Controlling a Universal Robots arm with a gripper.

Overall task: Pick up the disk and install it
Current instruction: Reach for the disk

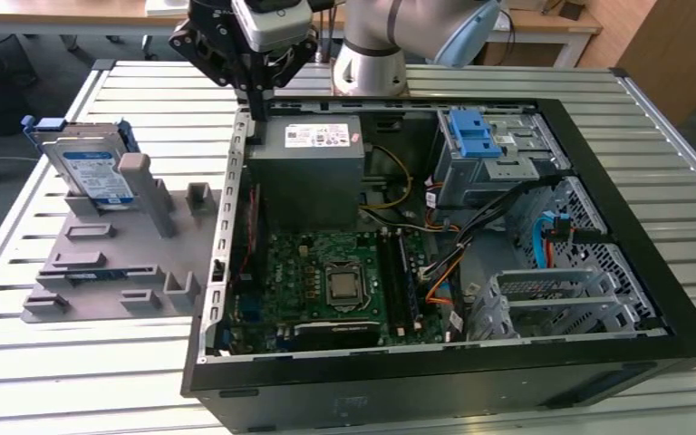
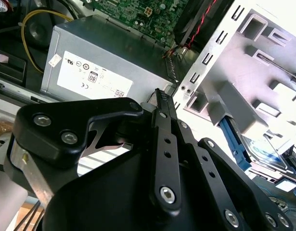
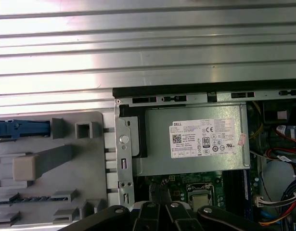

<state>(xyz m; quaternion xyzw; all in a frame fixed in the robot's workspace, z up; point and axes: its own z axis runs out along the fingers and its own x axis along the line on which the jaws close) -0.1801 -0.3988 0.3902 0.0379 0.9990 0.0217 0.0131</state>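
Exterior view: even overhead light, soft short shadows on the ribbed silver metal table (image 1: pixel 70 362) — inside of the open black computer case (image 1: pixel 445 390) dimmer. First wrist view: table slats glare near white. Second wrist view: pale grey plastic fixture (image 2: pixel 263 72) washed out.

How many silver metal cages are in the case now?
2. Blue-latched cage at the far corner on the exterior view's right; plain cage nearer the camera, same side. Others may be hidden.
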